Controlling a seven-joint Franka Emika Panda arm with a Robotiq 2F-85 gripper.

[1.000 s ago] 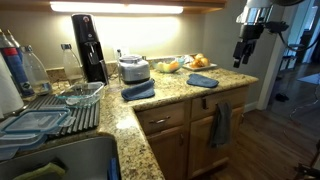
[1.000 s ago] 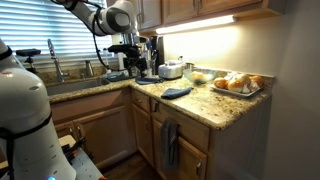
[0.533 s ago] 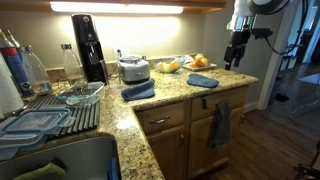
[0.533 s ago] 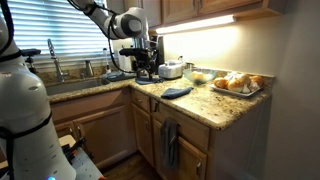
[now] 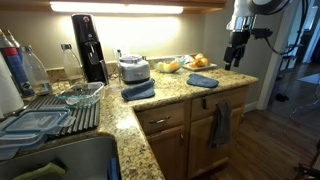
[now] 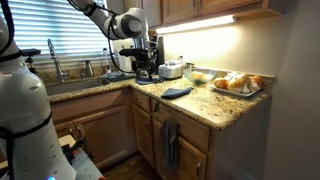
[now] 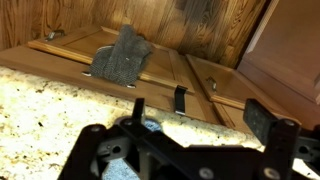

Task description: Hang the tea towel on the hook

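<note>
Blue and limp, flat on granite counter just below and aside of pincer: tea towel, not yet lifted. Holds pincer spread wide and empty above counter edge, likely lining up a grab. Shows black hook lower down on cabinet front, beside hanging grey towel.
</note>
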